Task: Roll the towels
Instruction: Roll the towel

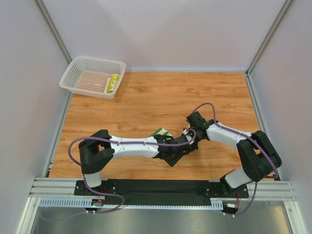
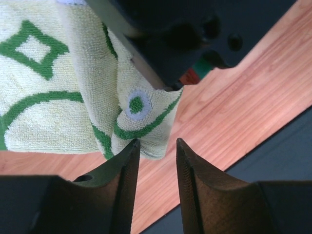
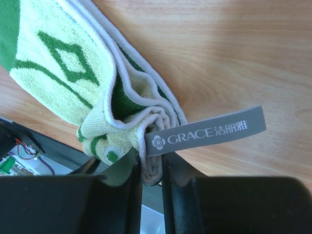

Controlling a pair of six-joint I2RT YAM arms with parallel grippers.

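A cream towel (image 1: pixel 162 132) with green swirls lies partly folded on the wooden table, between the two arms. My right gripper (image 3: pixel 151 163) is shut on its bunched, layered edge, right beside a grey label (image 3: pixel 209 131); the rest of the towel (image 3: pixel 58 63) hangs away to the left. My left gripper (image 2: pixel 156 144) is open with the towel's (image 2: pixel 53 97) lower corner between its fingertips. A rolled yellow-green towel (image 1: pixel 113 83) rests in the basket.
A white mesh basket (image 1: pixel 80 73) stands at the table's far left corner. Grey walls close in the table on three sides. A black base plate (image 1: pixel 161 187) runs along the near edge, close under both grippers.
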